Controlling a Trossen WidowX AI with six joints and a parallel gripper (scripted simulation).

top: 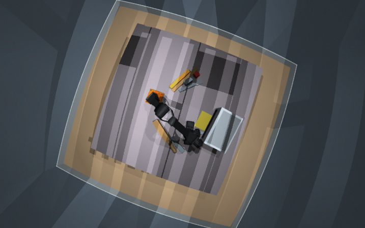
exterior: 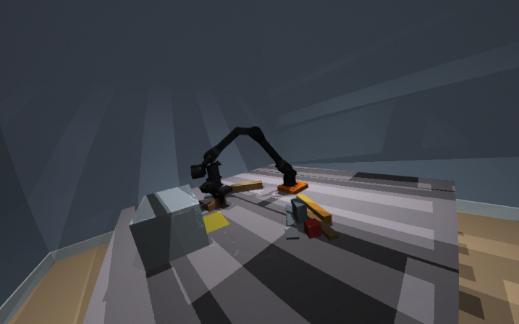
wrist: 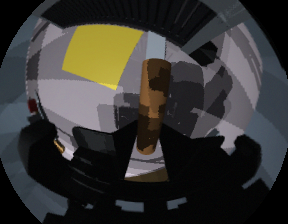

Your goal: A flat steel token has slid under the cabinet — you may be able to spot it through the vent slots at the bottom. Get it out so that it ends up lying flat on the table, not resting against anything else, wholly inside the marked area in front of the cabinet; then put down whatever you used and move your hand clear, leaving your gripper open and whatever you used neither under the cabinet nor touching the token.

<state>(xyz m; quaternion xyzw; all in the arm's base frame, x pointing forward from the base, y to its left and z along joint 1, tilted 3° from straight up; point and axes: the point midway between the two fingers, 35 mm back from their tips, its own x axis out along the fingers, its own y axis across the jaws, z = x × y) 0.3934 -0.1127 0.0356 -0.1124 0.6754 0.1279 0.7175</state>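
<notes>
We saw dk blue-gray walls (top: 16, 84) (exterior: 132, 48), tan floor (top: 98, 169) (exterior: 507, 257) w/ pale edging, striped light & shadow throughout.

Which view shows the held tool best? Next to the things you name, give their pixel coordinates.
Wrist: the tool's (wrist: 154, 107) brown handle and pale blade show between the gripper's (wrist: 146, 145) (exterior: 221, 199) fingers. Exterior shows only part of the handle; top hides most of it under the arm.
</notes>
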